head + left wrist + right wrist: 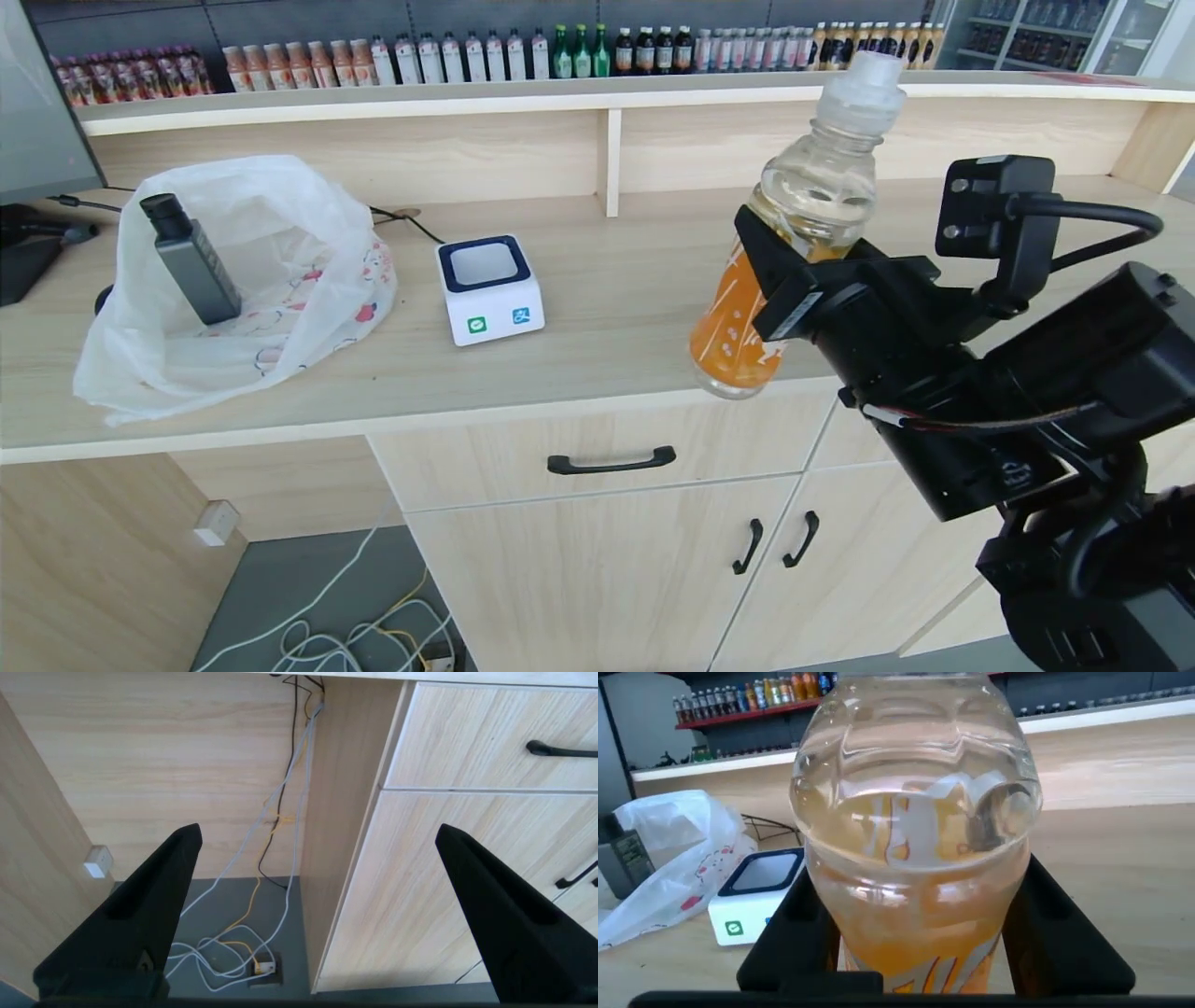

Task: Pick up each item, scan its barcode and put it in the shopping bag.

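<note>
Your right pincer [789,280] clamps the clear plastic orange-drink bottle [822,187] over the front edge of the pale wooden counter [616,280]; the white plastic shopping bag [308,243] lies far left. Your left pincer [318,833] gapes wide by the cupboards [467,868].

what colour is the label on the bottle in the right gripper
The label is orange with white streaks; the head view shows it best.

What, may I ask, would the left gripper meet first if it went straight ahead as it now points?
Probably the thin hanging cables ahead of the left gripper, or the pale wooden cabinet side beside them; depth unclear.
</note>
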{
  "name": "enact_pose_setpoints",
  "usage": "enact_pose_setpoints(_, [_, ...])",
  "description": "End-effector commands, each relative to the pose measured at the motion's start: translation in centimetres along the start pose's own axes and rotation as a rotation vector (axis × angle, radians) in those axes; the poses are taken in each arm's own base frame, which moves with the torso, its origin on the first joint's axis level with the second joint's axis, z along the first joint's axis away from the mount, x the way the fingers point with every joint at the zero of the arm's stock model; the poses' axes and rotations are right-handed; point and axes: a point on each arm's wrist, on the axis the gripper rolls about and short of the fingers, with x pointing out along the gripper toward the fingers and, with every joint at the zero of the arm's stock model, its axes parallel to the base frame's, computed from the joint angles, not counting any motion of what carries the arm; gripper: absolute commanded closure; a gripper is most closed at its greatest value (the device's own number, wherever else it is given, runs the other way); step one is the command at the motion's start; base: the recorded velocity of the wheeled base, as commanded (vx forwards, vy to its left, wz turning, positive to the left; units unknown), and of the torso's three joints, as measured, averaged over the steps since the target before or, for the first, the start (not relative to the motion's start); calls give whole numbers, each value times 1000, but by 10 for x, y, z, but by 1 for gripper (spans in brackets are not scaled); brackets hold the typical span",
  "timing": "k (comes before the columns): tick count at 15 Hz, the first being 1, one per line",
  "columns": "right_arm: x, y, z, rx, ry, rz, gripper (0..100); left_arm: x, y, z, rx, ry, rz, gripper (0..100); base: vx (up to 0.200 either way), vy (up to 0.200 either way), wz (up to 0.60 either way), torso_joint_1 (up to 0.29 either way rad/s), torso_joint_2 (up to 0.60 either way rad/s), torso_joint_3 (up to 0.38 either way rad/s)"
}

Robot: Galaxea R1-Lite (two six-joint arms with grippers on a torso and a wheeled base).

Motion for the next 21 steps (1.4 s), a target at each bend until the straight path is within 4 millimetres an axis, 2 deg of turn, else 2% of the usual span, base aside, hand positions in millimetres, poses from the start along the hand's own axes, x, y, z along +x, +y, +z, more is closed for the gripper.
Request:
enact_pose_setpoints(1, [1, 0, -1, -1, -1, -1, 100, 0, 0, 0, 1, -1, -1, 0, 0, 200, 0, -17, -7, 2])
enact_pose_setpoints(8, [1, 0, 0, 0, -5, 4, 100, 0, 0, 0, 0, -1, 0, 0, 0, 200, 0, 6, 3, 2])
enact_pose_setpoints(16, [7, 2, 10, 17, -49, 6, 100, 0, 0, 0, -2, -1, 0, 0, 0, 200, 0, 2, 3, 2])
enact_pose_setpoints(21, [10, 2, 11, -13, -64, 70, 100, 0, 0, 0, 1, -1, 0, 0, 0, 0, 0, 0, 0, 0])
